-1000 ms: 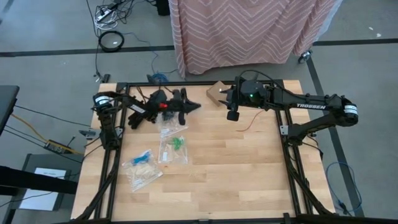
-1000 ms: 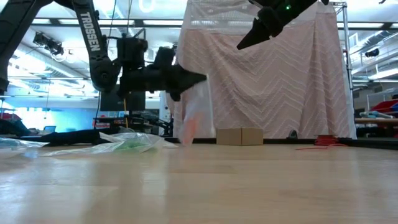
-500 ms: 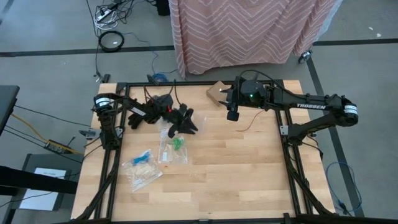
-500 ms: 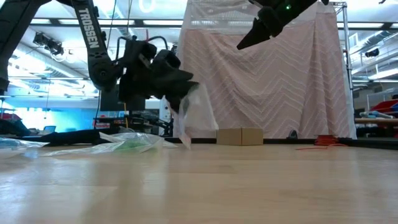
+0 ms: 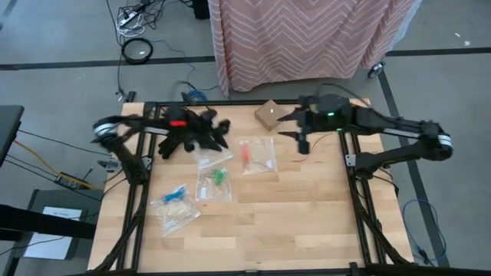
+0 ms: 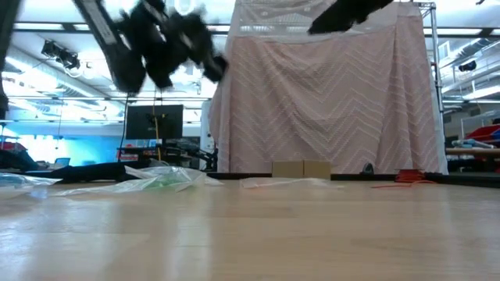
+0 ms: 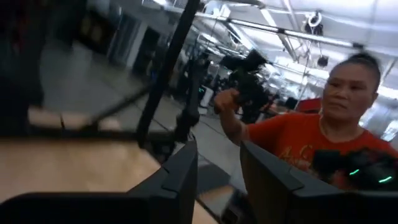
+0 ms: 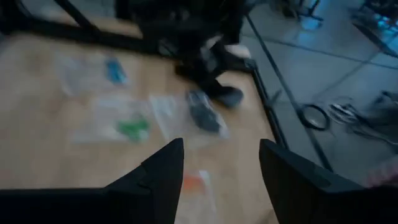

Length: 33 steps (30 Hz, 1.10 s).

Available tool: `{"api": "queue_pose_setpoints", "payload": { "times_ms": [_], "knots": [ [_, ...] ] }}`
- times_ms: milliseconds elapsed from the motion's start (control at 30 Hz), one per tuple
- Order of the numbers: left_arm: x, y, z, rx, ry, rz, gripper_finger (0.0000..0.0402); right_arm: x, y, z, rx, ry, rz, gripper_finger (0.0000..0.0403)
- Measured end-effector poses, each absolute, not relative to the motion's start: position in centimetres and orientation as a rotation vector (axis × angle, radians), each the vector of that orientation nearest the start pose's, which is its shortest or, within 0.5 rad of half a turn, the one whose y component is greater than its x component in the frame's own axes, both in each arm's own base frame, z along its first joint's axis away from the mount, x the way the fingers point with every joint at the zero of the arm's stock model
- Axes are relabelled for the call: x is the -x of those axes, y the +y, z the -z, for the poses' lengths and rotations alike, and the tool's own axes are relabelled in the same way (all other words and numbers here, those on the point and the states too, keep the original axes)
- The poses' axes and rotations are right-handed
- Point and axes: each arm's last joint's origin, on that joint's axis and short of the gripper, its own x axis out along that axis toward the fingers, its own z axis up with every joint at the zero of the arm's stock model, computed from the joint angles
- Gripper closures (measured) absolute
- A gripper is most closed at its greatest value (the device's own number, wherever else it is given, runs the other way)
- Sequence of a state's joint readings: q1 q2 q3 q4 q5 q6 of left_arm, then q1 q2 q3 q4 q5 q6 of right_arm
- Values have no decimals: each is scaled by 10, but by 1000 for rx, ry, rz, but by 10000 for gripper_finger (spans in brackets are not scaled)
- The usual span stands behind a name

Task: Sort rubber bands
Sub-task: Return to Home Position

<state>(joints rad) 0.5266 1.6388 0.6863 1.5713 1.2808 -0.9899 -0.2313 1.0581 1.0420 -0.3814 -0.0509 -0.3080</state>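
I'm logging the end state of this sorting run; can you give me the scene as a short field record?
Left pincer: open, empty, raised over the far left of the table
Right pincer: open, empty, raised over the far right
Orange bands: in a clear bag lying flat, apart from the rest
Green bands: bagged, left of centre
Blue bands: bagged, nearer left
Black bands: bagged, beside the green ones
Cardboard box: far edge
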Motion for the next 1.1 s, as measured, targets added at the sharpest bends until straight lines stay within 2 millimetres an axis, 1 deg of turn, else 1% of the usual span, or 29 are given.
{"api": "queue_pose_setpoints", "payload": {
  "times_ms": [100,167,233,300,333,400,467,600,733,833,900,967,1033,1100],
  "knots": [
    [-228,126,-295,277,-118,775,276,-193,-41,-369,211,332,52,212],
    [-198,124,-322,168,-184,726,277,-175,-33,-378,183,254,-43,213],
    [-169,116,-341,77,-234,681,277,-157,-25,-379,150,195,-103,213],
    [-141,105,-350,2,-280,627,278,-141,-19,-373,134,131,-105,213],
    [-130,99,-351,-26,-299,601,279,-136,-17,-366,132,107,-105,213],
    [-109,86,-345,-60,-329,551,284,-125,-12,-349,115,42,-109,214],
    [-93,76,-332,-69,-359,493,292,-118,-9,-329,88,-15,-101,215],
    [-73,60,-289,-3,-430,373,311,-106,-7,-285,38,-134,-56,216],
    [-60,46,-243,93,-503,295,321,-101,-5,-248,-25,-252,-53,216],
    [-57,40,-243,107,-480,329,323,-102,-4,-224,-80,-305,-69,216],
    [-53,34,-244,84,-488,352,323,-103,-2,-211,-99,-326,-87,216],
    [-52,31,-244,95,-451,383,323,-105,0,-200,-100,-325,-101,216],
    [-50,28,-243,106,-403,421,323,-106,3,-197,-105,-292,-111,216],
    [-48,25,-244,99,-410,433,323,-108,6,-198,-101,-297,-122,216]
  ]
}}
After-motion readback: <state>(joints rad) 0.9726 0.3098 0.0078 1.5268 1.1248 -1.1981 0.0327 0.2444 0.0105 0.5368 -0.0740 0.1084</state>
